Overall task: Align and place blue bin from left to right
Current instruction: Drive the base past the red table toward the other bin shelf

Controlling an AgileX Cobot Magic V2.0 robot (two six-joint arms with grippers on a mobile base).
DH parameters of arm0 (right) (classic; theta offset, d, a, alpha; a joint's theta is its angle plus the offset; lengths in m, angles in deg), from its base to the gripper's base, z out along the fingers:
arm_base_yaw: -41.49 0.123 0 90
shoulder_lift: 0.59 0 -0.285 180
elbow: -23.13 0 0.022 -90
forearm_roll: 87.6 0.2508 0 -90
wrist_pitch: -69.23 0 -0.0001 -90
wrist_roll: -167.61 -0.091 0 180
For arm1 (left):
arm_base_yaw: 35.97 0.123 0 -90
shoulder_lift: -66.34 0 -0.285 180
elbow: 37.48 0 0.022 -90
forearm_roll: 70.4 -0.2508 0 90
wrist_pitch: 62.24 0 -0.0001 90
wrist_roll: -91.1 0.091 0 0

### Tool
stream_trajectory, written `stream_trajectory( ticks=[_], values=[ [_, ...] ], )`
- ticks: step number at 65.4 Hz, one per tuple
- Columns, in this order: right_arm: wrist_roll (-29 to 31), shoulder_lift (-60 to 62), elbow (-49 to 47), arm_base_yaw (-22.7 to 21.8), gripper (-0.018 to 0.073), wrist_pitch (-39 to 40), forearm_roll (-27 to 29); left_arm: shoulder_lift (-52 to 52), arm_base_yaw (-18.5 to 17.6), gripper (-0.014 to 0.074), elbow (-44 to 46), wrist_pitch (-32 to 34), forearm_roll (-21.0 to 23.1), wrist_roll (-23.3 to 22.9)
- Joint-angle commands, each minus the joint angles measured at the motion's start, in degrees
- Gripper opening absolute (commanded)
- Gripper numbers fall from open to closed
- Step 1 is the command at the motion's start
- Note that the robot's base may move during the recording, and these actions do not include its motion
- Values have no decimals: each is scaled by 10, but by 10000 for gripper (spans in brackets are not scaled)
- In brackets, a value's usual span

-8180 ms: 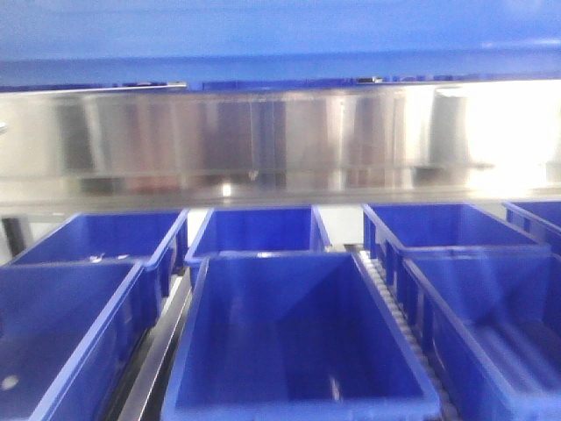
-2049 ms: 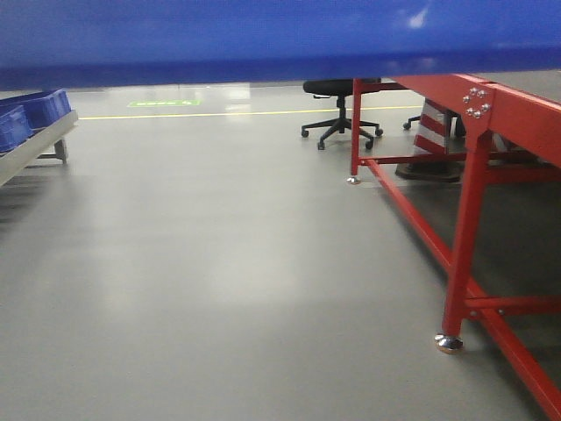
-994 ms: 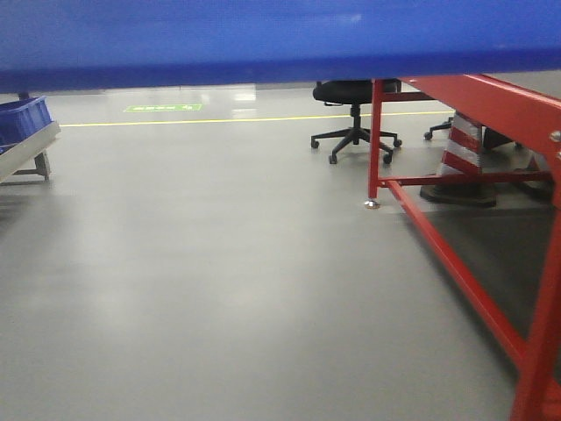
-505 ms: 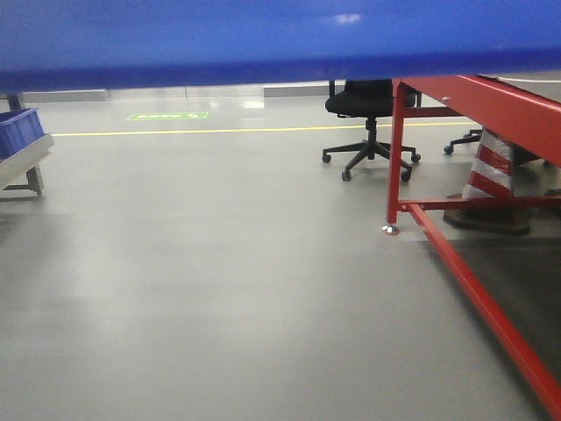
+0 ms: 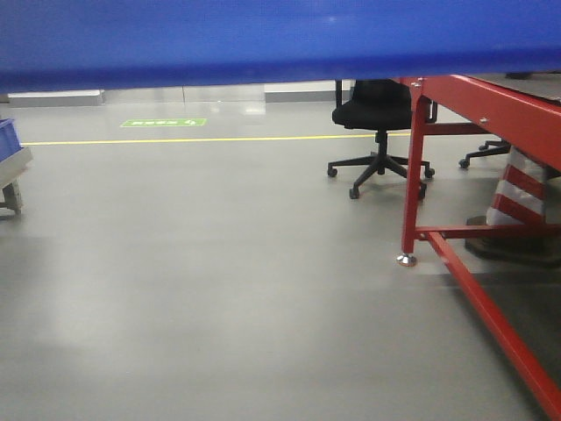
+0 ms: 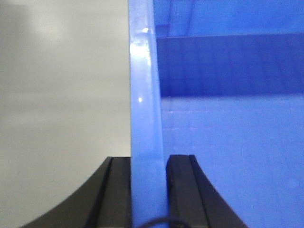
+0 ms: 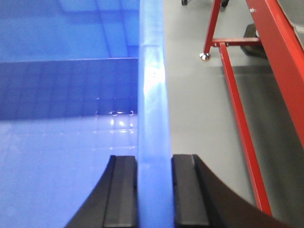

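Observation:
The blue bin (image 5: 280,39) is held up off the floor and fills the top strip of the front view as a smooth blue band. In the left wrist view its left side wall (image 6: 145,118) runs upright between the black fingers (image 6: 118,190), and my left gripper (image 6: 148,164) is shut on it. The bin's inside lies to the right of that wall. In the right wrist view my right gripper (image 7: 154,164) is shut on the right side wall (image 7: 153,95), with the bin's inside to its left and grey floor to its right.
A red metal frame (image 5: 491,114) stands at the right with a foot on the floor (image 5: 406,260). Behind it are a black office chair (image 5: 379,114) and a red-and-white striped cone (image 5: 521,197). A cart with a blue bin (image 5: 9,162) shows at the left edge. A yellow floor line (image 5: 175,140) crosses the back.
Eight seconds ago the front view faced a rack of blue bins; it now faces open floor. Over the last second the chair and red frame slid right and the left cart slid nearly out.

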Motion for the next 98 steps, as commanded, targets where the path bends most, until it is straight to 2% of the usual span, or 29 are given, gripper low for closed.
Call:
stream_trajectory(
  ticks=[1, 12, 32, 98],
  values=[
    [6, 3, -6, 7, -71, 83, -20, -5, -8, -111, 7, 54, 10, 1],
    [6, 3, -6, 7, -71, 84, -20, -5, -8, -111, 7, 54, 10, 1],
    [6, 3, -6, 7, -71, 85, -20, -5, -8, -111, 7, 54, -16, 1],
    [6, 2, -6, 7, -71, 98, -20, -2, -8, -111, 7, 54, -19, 1]
  ],
)
